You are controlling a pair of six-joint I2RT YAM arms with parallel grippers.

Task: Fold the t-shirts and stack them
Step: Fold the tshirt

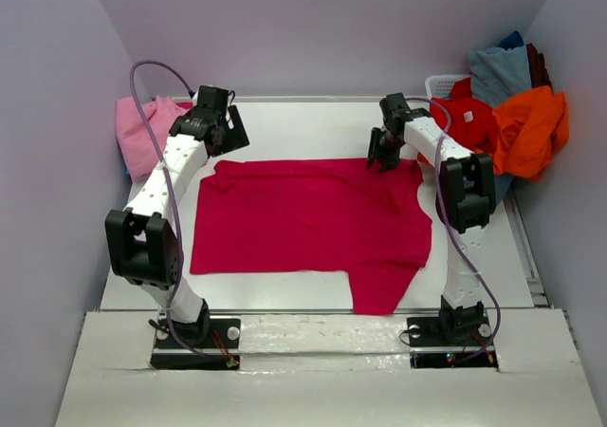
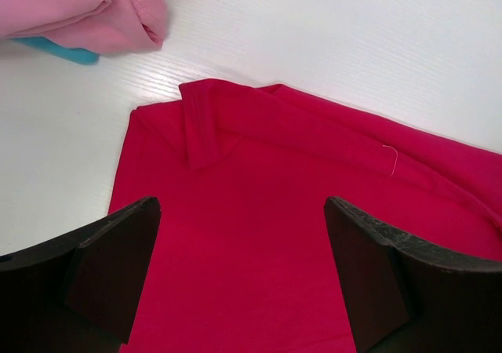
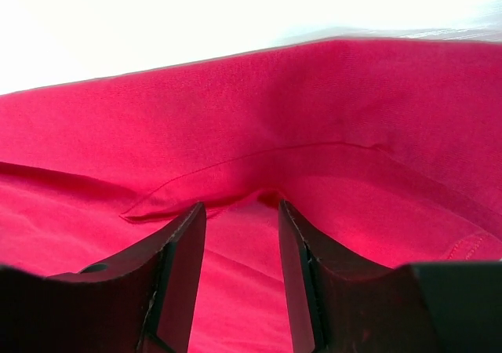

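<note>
A crimson-magenta t-shirt [image 1: 303, 223] lies spread flat on the white table [image 1: 303, 123], one sleeve hanging toward the near edge. My left gripper [image 1: 223, 133] hovers over the shirt's far-left corner, wide open and empty; in the left wrist view [image 2: 243, 212] the shirt [image 2: 259, 212] shows a small folded flap below it. My right gripper [image 1: 382, 158] is down at the shirt's far-right edge. In the right wrist view [image 3: 241, 208] its jaws are partly open, straddling a raised fold of the shirt [image 3: 329, 110].
A light pink t-shirt [image 1: 142, 133] lies folded at the far left, also in the left wrist view [image 2: 70, 8], with a teal edge [image 2: 59, 52] under it. A white basket [image 1: 441, 85] at the far right holds orange [image 1: 531, 128], red [image 1: 469, 119] and grey-blue [image 1: 498, 71] shirts.
</note>
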